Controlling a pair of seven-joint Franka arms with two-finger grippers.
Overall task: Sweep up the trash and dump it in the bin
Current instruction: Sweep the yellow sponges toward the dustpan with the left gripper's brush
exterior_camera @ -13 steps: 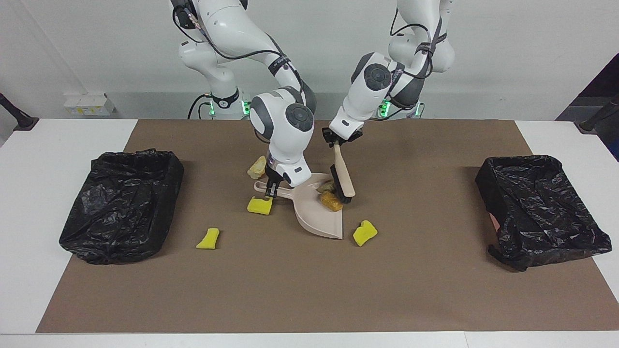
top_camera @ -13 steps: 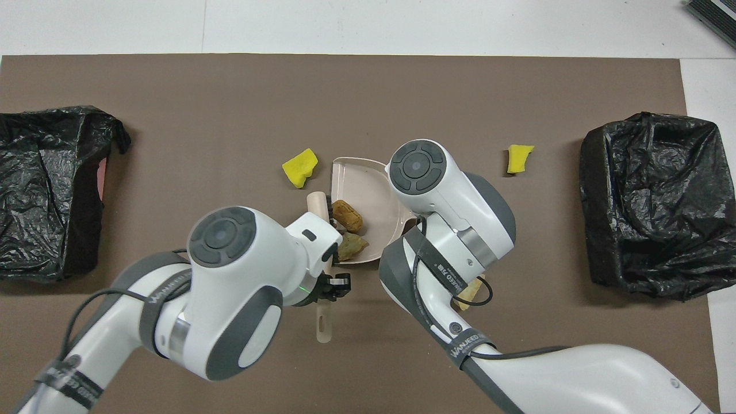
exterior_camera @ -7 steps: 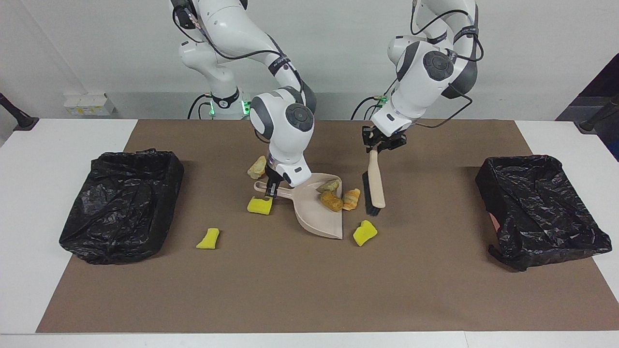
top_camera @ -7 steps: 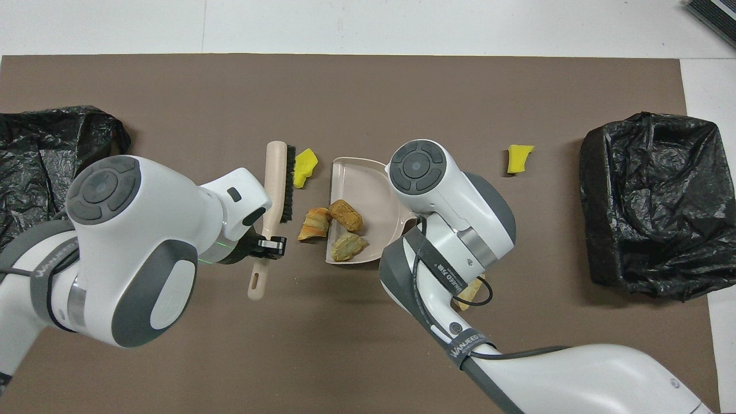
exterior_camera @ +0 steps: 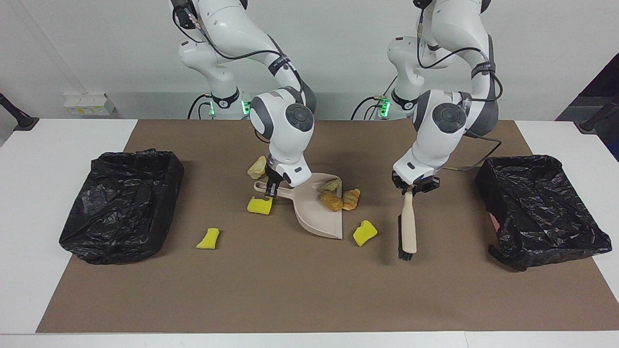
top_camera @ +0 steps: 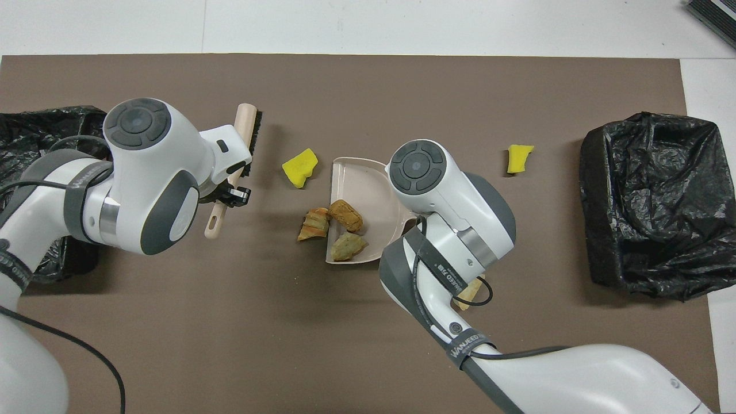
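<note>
My right gripper (exterior_camera: 269, 189) is shut on the handle of the beige dustpan (exterior_camera: 316, 217), which lies flat mid-mat. Two crusty lumps (exterior_camera: 331, 200) sit in the pan (top_camera: 359, 184), and an orange lump (exterior_camera: 351, 198) lies at its open lip. Loose trash on the mat: a yellow chunk (exterior_camera: 364, 233) beside the lip, one (exterior_camera: 259, 205) by the handle, one (exterior_camera: 208, 238) farther out, and a tan lump (exterior_camera: 257, 166) nearer the robots. My left gripper (exterior_camera: 410, 190) is shut on the beige brush (exterior_camera: 407, 224), bristle end low over the mat and pointing away from the robots.
Black-lined bins stand at both ends of the brown mat, one (exterior_camera: 96, 212) at the right arm's end and one (exterior_camera: 541, 212) at the left arm's end. In the overhead view my right arm covers most of the tan lump (top_camera: 468, 294).
My left arm has carried the brush away from the dustpan toward the left arm's end and farther out. The orange lump at the pan's lip came into view. The right arm has not moved.
</note>
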